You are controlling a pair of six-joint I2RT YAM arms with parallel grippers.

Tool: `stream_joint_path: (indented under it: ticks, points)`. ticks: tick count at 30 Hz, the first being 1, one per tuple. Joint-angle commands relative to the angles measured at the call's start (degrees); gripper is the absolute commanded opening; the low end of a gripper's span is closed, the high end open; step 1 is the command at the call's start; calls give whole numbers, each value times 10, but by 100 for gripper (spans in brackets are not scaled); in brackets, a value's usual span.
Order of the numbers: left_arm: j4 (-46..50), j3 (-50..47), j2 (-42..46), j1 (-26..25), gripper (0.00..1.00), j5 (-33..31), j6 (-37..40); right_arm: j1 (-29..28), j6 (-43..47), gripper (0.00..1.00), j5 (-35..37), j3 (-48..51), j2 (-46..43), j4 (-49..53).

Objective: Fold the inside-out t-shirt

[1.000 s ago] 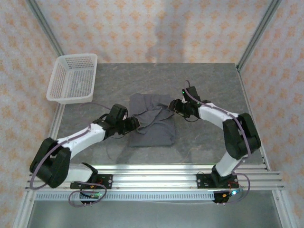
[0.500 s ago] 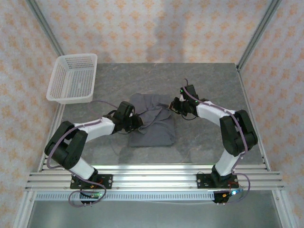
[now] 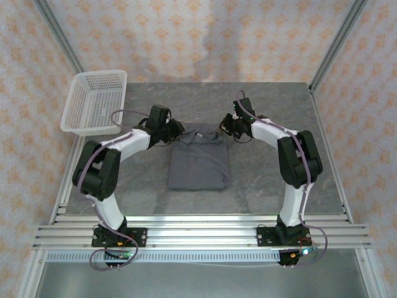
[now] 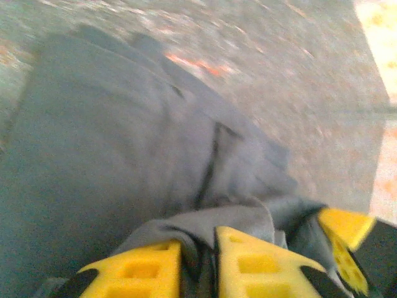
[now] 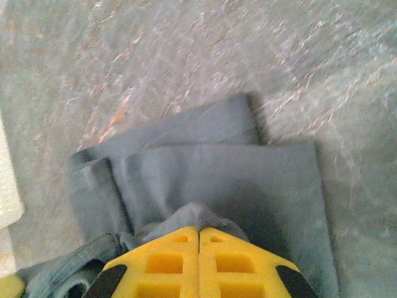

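The inside-out t-shirt (image 3: 200, 164) lies in the middle of the counter (image 3: 279, 180) as a rough rectangle, already doubled over itself, well apart from the white mesh basket (image 3: 96, 102) at the far left corner. Both arms reach in to its far edge. My left hand (image 3: 175, 129) is at the far left corner of the cloth, and its wrist view shows the yellow fingers (image 4: 133, 270) nearly together with a bunched fold of grey fabric caught between them. My right hand (image 3: 223, 127) is at the far right corner, its pads pressed flat against each other with a ridge of cloth drawn up to their tips, so I judge it has a thin pinch of the hem.

I expect this shirt to handle as light, limp and wrinkly. It will drape and sag from wherever I hold it, and nothing in it is stiff enough to carry a crease on its own. It should not slip much on the stone-look surface, but a loose layer could drag or peel apart. The best holds are corners and hemmed edges, taken through every layer at once, both hands level so the fold lands square.
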State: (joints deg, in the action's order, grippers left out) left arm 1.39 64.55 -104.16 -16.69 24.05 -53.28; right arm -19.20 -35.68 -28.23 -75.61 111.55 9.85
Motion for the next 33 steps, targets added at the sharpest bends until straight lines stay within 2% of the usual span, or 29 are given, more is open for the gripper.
stream_joint_path:
  ticks: [1, 3, 6, 9, 11, 15, 18, 21, 23, 24, 26, 28, 33]
  points:
    - [-13, 34, -48, 22, 25, 15, -7, 8, 23, 9, 30, -52, 34, 44]
    - [-19, 50, -81, 38, 33, 18, -12, 16, 28, 15, 39, -81, 45, 70]
    - [-36, 51, -82, 60, 46, 21, -16, 33, 32, 23, 50, -106, 38, 98]
    - [-34, 40, -56, 80, 58, 25, -7, 43, 49, 30, 55, -90, -4, 108]
    - [-23, 26, -11, 92, 60, 26, 8, 42, 67, 30, 51, -58, -43, 102]
    - [40, 3, 57, 89, 58, 10, 63, 22, 79, 30, 9, 64, -119, 23]
    - [108, 4, 72, 71, 53, -30, 107, -1, 92, 29, 10, 95, -125, 14]
    - [125, -1, 62, 55, 49, -55, 144, -12, 109, 31, 31, 91, -102, 15]
    - [130, -4, 52, 45, 49, -87, 179, -13, 132, 40, 76, 85, -90, 9]
    - [133, -3, 51, 38, 48, -104, 201, -13, 144, 40, 85, 80, -83, 10]
    - [133, -5, 48, 18, 47, -121, 255, -13, 162, 39, 71, 52, -57, 21]
    - [129, 5, 36, 3, 45, -101, 279, -15, 166, 38, 57, 24, -31, 36]
    - [139, 62, -22, -11, 41, -74, 261, -19, 148, 29, 48, -33, 28, 68]
